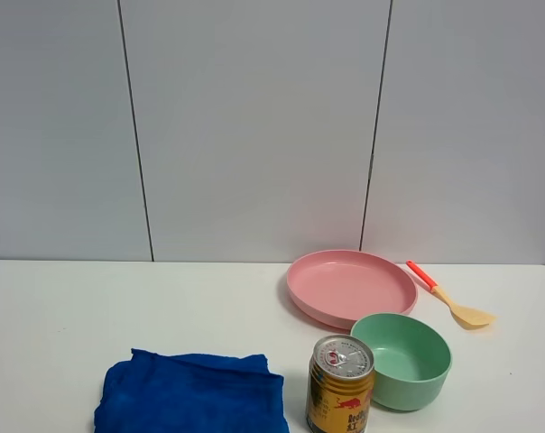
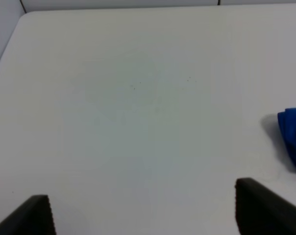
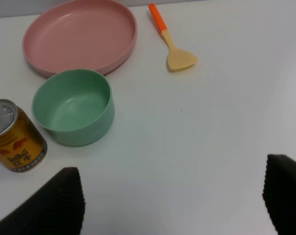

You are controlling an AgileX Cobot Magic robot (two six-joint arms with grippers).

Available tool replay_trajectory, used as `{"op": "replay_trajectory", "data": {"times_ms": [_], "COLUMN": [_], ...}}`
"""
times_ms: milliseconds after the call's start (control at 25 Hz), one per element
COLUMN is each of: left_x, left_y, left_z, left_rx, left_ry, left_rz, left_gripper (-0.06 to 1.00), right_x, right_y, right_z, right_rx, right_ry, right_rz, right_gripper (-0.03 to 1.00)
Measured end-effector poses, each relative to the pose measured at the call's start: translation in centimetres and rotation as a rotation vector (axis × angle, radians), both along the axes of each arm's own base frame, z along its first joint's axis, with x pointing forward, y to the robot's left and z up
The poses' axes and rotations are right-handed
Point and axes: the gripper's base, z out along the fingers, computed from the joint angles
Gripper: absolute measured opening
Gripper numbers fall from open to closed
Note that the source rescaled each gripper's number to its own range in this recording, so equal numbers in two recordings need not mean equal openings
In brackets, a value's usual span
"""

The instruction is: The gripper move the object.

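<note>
Spatula (image 1: 451, 299) lies flat on the white table (image 1: 56, 316), and we find it just beside the pink plate (image 1: 351, 287), on that plate's right in the high view, apparently not touching the rim. Its red-orange handle points toward the back wall and its pale tan blade toward the front edge. From the right wrist camera we see the same spatula (image 3: 171, 43) apart from everything else, with bare table around the blade.

We see the green bowl (image 1: 401, 359) in front of the plate, its rim close to the plate's edge; whether they touch we cannot tell. A gold drink can (image 1: 340, 385) stands upright just left of the bowl. A blue cloth (image 1: 191, 393) lies crumpled further left, well apart from the spatula.

Neither arm shows in the high view. We see the right gripper (image 3: 175, 200) with its two dark fingers spread wide, holding nothing, above bare table near the bowl and can. Our left gripper (image 2: 143, 213) is likewise spread apart and empty, with a corner of the cloth at one side.
</note>
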Motion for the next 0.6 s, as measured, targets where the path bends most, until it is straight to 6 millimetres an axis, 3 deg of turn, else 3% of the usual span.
{"op": "replay_trajectory", "data": {"times_ms": [600], "left_x": [0.0], "left_y": [0.0], "left_z": [0.0], "left_rx": [0.0], "left_ry": [0.0], "left_rz": [0.0], "left_gripper": [1.0], "right_x": [0.0], "right_y": [-0.02], "right_z": [0.0], "right_rx": [0.0], "right_ry": [0.0], "right_rz": [-0.003], "right_gripper": [0.85]}}
